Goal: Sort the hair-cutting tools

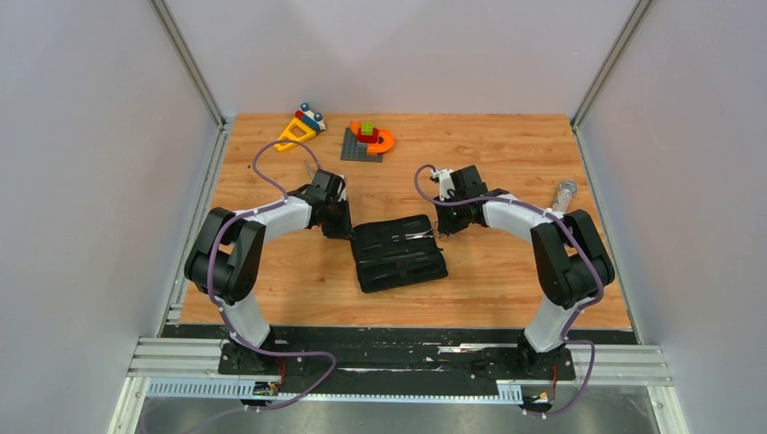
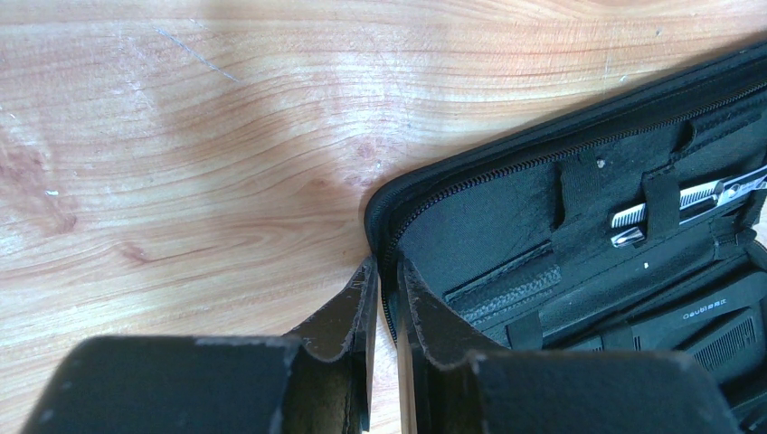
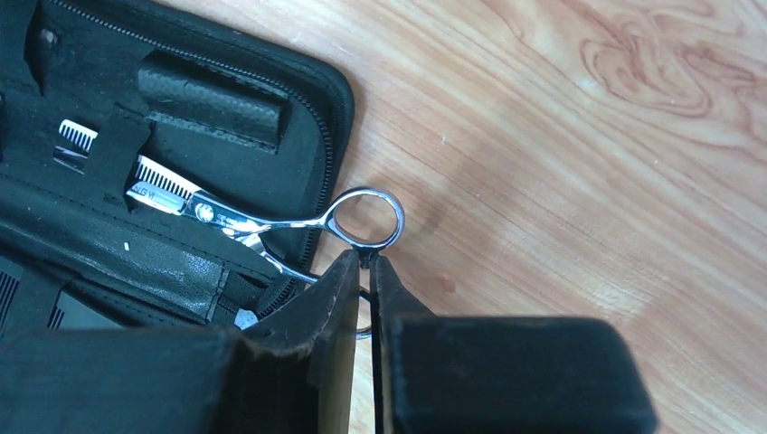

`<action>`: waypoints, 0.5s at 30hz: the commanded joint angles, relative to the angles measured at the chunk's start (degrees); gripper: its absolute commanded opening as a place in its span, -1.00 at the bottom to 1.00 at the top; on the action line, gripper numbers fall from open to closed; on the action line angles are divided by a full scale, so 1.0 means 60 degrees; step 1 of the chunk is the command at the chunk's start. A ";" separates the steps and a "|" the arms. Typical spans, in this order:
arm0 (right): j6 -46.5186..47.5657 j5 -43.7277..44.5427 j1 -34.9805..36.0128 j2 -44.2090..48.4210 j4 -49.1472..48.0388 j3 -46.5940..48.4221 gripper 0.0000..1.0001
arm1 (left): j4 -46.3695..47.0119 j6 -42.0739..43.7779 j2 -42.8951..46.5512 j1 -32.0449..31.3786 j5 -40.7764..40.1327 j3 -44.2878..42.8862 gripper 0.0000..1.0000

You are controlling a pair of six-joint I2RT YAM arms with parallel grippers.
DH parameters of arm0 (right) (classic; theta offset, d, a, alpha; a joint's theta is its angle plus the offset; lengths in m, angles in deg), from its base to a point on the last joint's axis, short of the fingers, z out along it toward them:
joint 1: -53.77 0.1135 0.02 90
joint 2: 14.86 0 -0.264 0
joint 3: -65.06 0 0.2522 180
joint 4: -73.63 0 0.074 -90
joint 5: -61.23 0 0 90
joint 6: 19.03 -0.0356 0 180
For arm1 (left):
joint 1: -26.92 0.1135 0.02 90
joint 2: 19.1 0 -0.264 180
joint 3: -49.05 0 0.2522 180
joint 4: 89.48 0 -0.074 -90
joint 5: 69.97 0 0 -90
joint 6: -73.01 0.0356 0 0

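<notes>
An open black zip case [image 1: 398, 258] lies flat in the middle of the wooden table. Silver scissors [image 3: 217, 217] lie tucked under a strap in its upper half, with their ring handles sticking out over the right rim. My right gripper [image 3: 364, 259] is shut on the scissors where the ring handles meet. The same scissors' blades [image 2: 696, 197] show in the left wrist view. My left gripper [image 2: 387, 268] straddles the case's zipped left rim [image 2: 384, 226], one finger inside and one outside, shut on it. A black comb's teeth [image 2: 728, 342] show in the lower half.
Colourful toy blocks [image 1: 298, 127] and a grey plate with more blocks [image 1: 366, 142] sit at the back of the table. A clear tube [image 1: 563, 193] lies by the right wall. Grey walls close in left, right and back.
</notes>
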 commanded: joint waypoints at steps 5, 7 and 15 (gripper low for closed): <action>0.1119 0.0545 0.0468 0.0618 -0.0542 0.0028 -0.81 | -0.0457 0.0017 0.0312 -0.0023 -0.0055 0.0208 -0.63; 0.1172 0.0692 0.0615 0.0634 -0.0537 0.0029 -0.82 | -0.0454 0.0015 0.0316 -0.0021 -0.0055 0.0208 -0.63; 0.1161 0.1360 0.0843 0.0800 0.0018 0.0497 -0.60 | -0.0546 0.0015 0.0377 -0.0020 -0.0101 0.0162 -0.63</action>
